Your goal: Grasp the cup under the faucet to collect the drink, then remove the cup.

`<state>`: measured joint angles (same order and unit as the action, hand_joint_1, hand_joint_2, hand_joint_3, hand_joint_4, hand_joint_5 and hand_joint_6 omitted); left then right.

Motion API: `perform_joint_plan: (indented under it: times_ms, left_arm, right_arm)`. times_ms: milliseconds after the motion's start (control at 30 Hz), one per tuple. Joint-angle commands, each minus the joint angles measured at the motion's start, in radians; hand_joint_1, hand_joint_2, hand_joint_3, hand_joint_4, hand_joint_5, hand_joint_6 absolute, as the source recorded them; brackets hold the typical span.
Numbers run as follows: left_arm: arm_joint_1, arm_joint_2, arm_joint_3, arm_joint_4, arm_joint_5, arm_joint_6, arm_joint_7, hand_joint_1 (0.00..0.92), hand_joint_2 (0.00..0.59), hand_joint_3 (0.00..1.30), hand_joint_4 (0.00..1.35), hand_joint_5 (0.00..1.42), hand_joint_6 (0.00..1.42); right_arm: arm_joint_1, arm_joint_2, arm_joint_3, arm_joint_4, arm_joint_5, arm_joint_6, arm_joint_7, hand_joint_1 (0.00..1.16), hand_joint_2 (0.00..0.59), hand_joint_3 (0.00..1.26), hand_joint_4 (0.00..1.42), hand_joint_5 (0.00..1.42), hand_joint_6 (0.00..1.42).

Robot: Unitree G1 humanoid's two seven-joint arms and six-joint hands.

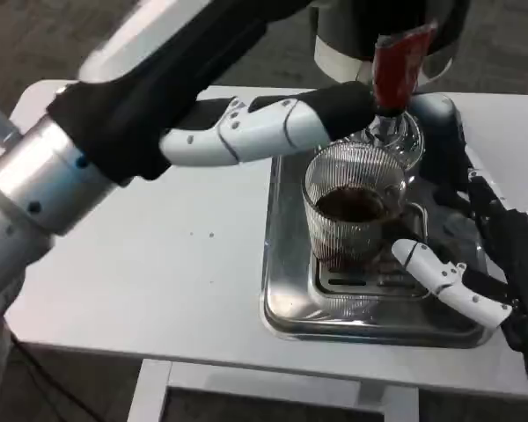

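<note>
A ribbed glass cup holding a dark drink stands on the steel drip tray, under the faucet with its red lever. My right hand is open beside the cup, on its right: a white finger points at its lower right side and dark fingers stay to the right of it. My left hand hovers above and to the left of the cup, one long finger stretched toward the foot of the red lever. Its upper fingers run out of the top of the picture.
The dark dispenser body rises behind the tray at the table's far edge. My left forearm crosses the left half of the white table. The table's front edge lies just below the tray.
</note>
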<state>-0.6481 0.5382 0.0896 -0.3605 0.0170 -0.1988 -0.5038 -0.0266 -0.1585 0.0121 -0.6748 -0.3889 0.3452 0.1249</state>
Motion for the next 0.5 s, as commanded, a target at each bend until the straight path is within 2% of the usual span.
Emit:
perform_joint_plan:
  times_ms: [33, 233, 500]
  left_arm:
    - [0.088, 0.026, 0.069, -0.088, -0.03, 0.011, 0.014, 0.0, 0.098, 0.15, 0.09, 0.21, 0.23]
    - [0.224, 0.044, 0.151, -0.166, -0.035, 0.032, 0.015, 0.0, 0.098, 0.15, 0.1, 0.22, 0.24]
    - [0.439, 0.033, 0.239, -0.214, -0.024, 0.012, 0.029, 0.0, 0.097, 0.16, 0.1, 0.22, 0.24]
  right_arm:
    - [0.013, 0.003, -0.003, -0.005, 0.013, -0.014, -0.011, 0.52, 0.283, 0.04, 0.05, 0.16, 0.24]
    - [0.02, -0.001, -0.008, -0.011, 0.022, -0.016, -0.012, 0.52, 0.283, 0.04, 0.05, 0.16, 0.24]
    - [0.03, -0.005, -0.016, -0.014, 0.037, -0.024, -0.016, 0.52, 0.283, 0.04, 0.05, 0.17, 0.27]
